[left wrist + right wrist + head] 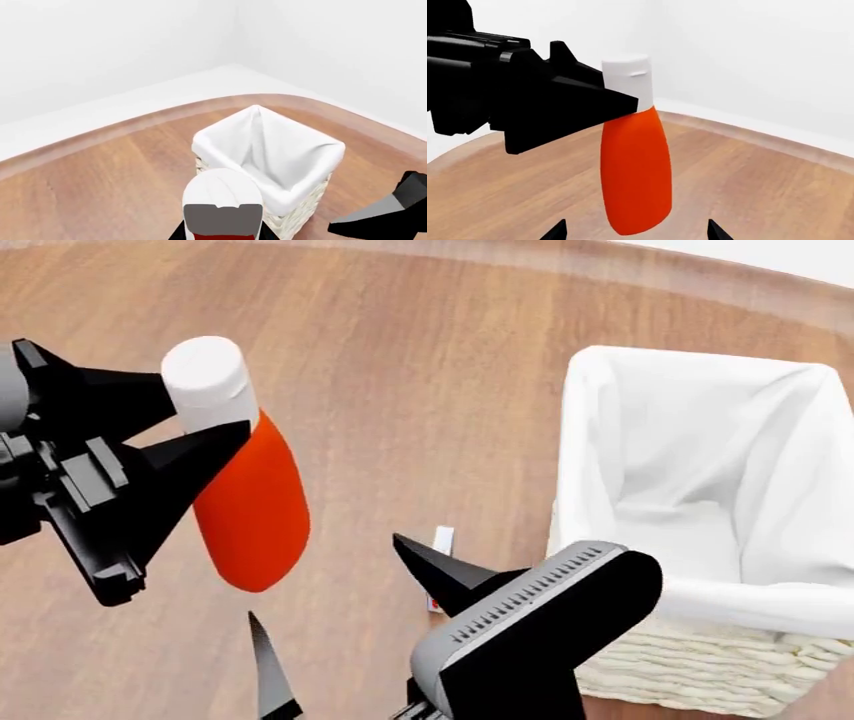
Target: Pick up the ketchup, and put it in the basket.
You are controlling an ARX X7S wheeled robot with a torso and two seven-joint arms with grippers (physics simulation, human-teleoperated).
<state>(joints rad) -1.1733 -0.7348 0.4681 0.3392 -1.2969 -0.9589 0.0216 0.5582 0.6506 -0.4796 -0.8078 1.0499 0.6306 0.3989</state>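
The ketchup [254,505], an orange-red bottle with a white cap [207,375], hangs tilted above the wooden table, left of the basket. My left gripper [211,412] is shut on its neck just below the cap. In the right wrist view the ketchup [636,175] hangs in front of the wall, with the left gripper [620,102] pinching it from the side. The basket [587,420], wicker with a white liner, stands open at the right; the left wrist view shows the basket [293,150] just beyond the cap [220,187]. My right gripper [347,615] is open and empty below the bottle.
The round wooden table [400,360] ends in a curved far edge [120,127] with white walls behind. A small white object [442,540] lies on the table, partly hidden by the right gripper's finger. The right arm [393,210] shows beside the basket.
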